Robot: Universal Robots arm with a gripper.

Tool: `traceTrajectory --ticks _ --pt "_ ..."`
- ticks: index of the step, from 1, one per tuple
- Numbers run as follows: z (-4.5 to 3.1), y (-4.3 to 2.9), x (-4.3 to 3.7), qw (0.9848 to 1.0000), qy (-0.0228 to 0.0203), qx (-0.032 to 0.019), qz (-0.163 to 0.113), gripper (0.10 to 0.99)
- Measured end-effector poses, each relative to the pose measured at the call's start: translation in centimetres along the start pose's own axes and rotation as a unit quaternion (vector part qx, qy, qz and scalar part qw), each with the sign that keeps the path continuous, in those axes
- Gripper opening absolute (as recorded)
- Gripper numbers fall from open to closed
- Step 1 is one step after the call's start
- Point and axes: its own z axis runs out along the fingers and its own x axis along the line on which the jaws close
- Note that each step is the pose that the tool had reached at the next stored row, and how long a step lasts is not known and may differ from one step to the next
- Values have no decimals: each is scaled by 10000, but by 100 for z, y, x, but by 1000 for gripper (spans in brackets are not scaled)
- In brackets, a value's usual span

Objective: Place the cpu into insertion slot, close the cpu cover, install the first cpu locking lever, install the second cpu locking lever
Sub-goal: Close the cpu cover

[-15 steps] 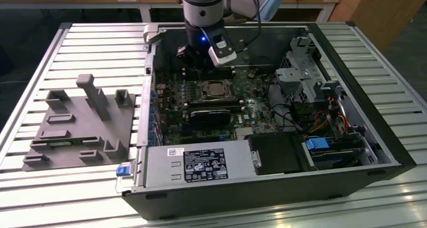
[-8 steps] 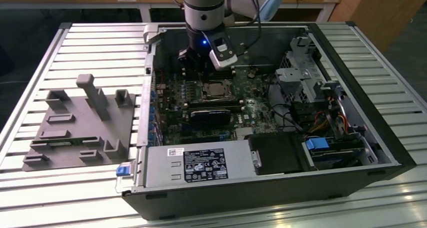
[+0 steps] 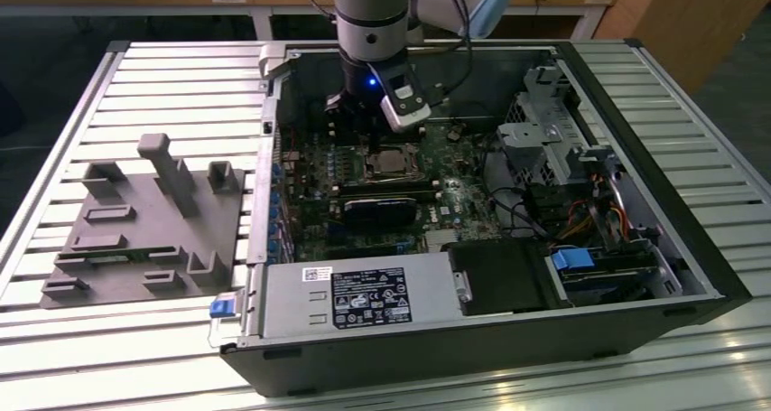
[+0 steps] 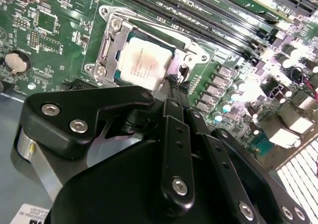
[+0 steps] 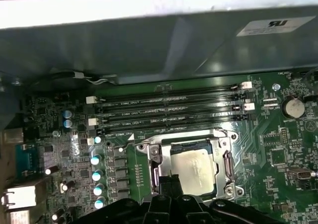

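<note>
Cpu [image 4: 144,65], a small flat square chip with a dull silvery-tan metal top, sits in the insertion slot [image 5: 186,145], just beyond the tips of the black linkage gripper [image 4: 174,85]. Claw drawn together, nothing seen between the tips, which hang at the socket's edge. Thin silver square-frame cpu cover [image 4: 107,47] lies flat around the chip. Green motherboard [image 4: 54,40] surrounds it; long black memory slots [image 5: 169,110] run beside the socket. All inside an open dark computer case [image 3: 482,357] on a slatted metal table [image 3: 157,86].

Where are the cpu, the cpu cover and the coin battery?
the cpu [image 4: 145,64]: second wrist view, middle of its metal top
the cpu cover [image 4: 106,49]: second wrist view, a side bar of its frame
the coin battery [image 5: 292,106]: first wrist view, its round face
</note>
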Motion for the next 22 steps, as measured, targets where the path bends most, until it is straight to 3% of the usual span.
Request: traceTrajectory --ticks 9,22 --pt "78 10 5 9998 12 -2 -194 106" --pt "162 8 13 10000 4 4 -80 106"
